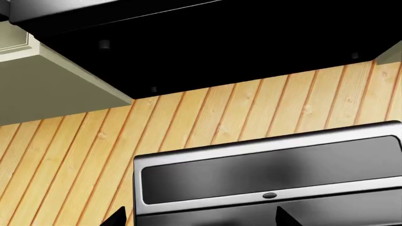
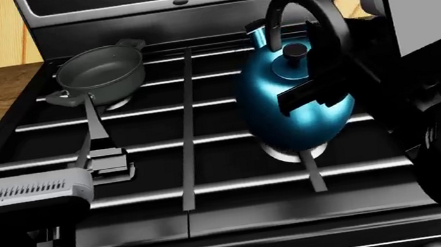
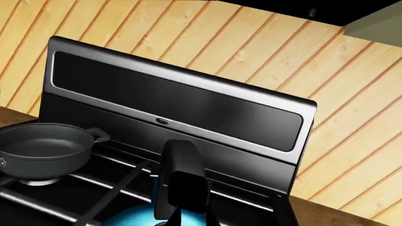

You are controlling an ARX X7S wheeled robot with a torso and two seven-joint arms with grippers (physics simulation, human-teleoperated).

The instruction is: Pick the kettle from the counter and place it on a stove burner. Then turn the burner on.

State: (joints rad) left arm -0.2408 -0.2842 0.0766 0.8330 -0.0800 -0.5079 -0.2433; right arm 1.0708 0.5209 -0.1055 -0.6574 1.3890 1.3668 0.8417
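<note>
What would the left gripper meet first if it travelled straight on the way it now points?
Probably the steel-framed black back panel of the range: it stands in the lower right of the left wrist view, with the wood-plank wall behind it. Depth is unclear, so this is a judgement.

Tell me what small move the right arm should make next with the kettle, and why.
Probably open the right gripper and back away. The kettle already looks upright on the grate over a stove burner, right of the grey pot. The gripper seems to be clamped on the handle, so releasing frees the arm for the burner knob.
</note>
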